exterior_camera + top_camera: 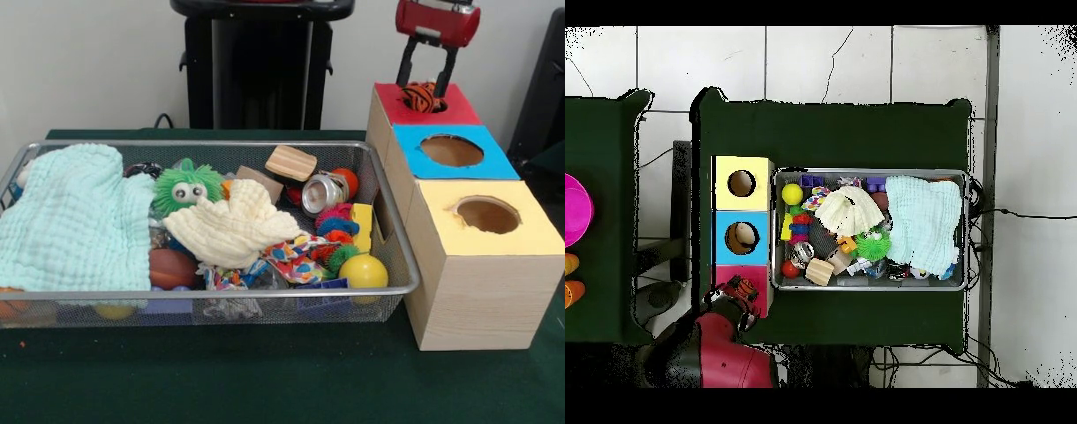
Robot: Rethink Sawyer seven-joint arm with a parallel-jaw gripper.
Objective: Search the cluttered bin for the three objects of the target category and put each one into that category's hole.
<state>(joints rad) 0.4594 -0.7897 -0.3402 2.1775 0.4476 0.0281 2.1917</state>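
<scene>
An orange ball with black stripes sits at the mouth of the hole in the red-topped box. My gripper hangs over it, open, with one finger at each side. In the overhead view the gripper and ball are over the red box. The wire bin holds a mint cloth, a green fuzzy toy, a cream cloth, a wooden block, a metal can and a yellow ball.
A blue-topped box and a yellow-topped box stand in line with the red one, right of the bin. Each has a round hole. In the overhead view a magenta dish lies on a separate table at the left.
</scene>
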